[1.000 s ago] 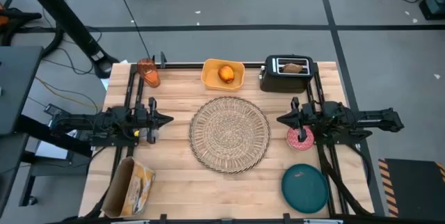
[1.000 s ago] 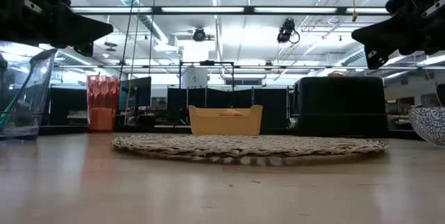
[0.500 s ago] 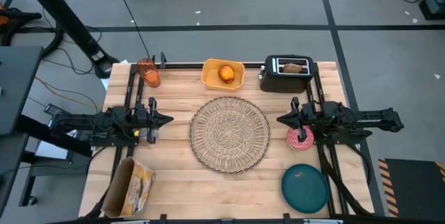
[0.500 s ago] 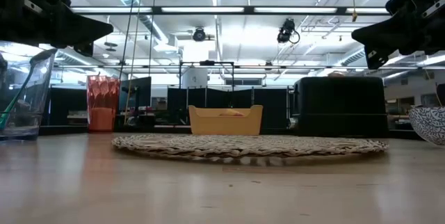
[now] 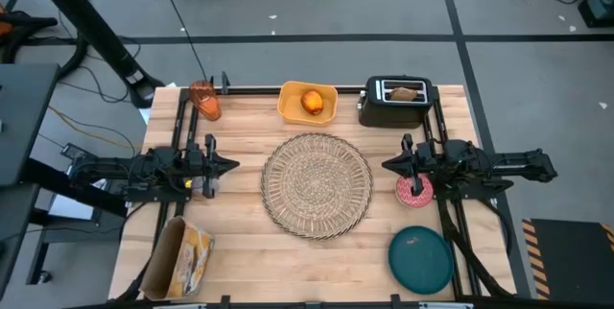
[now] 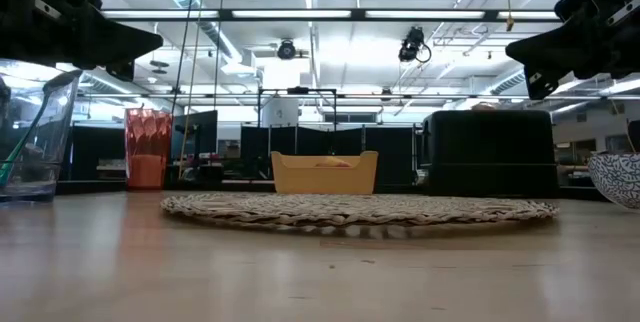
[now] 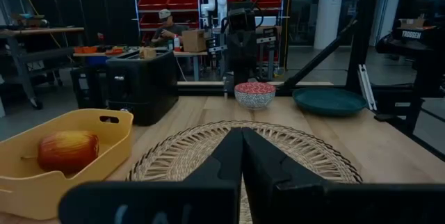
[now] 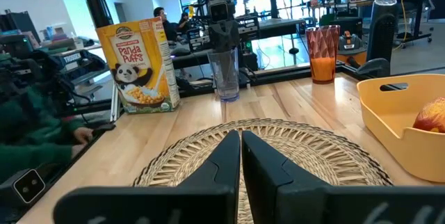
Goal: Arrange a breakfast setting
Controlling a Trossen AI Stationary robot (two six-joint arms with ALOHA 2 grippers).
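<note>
The placemat (image 5: 318, 185) is laid mid-table. The left gripper (image 5: 228, 165) and right gripper (image 5: 389, 164) are held pressed together either side of it. The plate (image 5: 420, 258) and bowl (image 5: 414, 190) are set to its right.

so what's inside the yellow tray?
One orange-red fruit sits in the yellow tray, touching nothing else visible from above. In the low view the tray wall hides almost all of it. Whatever lies beneath the fruit cannot be seen.
</note>
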